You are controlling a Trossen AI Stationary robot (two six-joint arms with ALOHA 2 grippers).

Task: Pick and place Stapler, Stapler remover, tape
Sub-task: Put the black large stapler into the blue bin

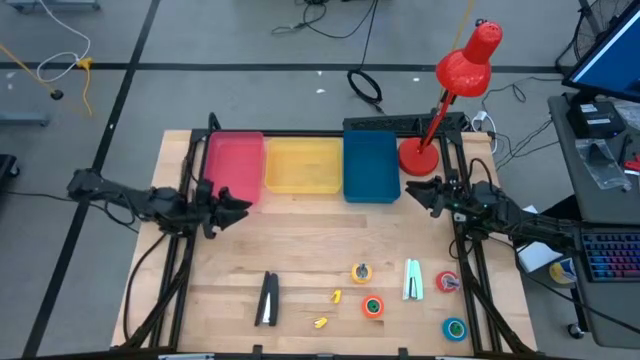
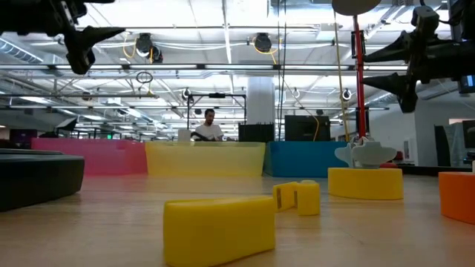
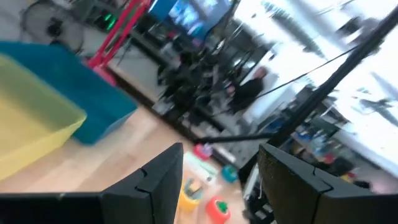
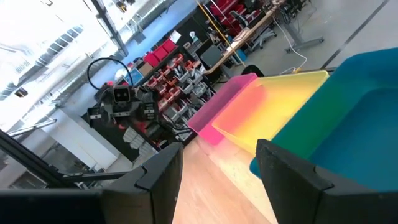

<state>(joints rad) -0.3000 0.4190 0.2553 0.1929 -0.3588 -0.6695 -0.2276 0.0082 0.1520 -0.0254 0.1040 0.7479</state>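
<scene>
Both arms are hovering above the wooden surface, well away from the things lying along the lower part of the frame. The left gripper is sitting at the left, just below the pink bin, its fingers standing apart with nothing between them. The right gripper is sitting at the right, beside the base of the red lamp and the blue bin, its fingers likewise parted and empty. A yellow bin is resting between the pink and blue ones along the upper edge of the surface.

The black stapler is lying at the lower left of centre. A white and green stapler is lying at the lower right. Two small yellow stapler removers are lying between them. The yellow tape roll is sitting above the orange tape roll; the red tape roll is just right of the white and green stapler, and the blue-teal tape roll is lowest, near the corner.

In the low view a person is sitting beyond the bins.
</scene>
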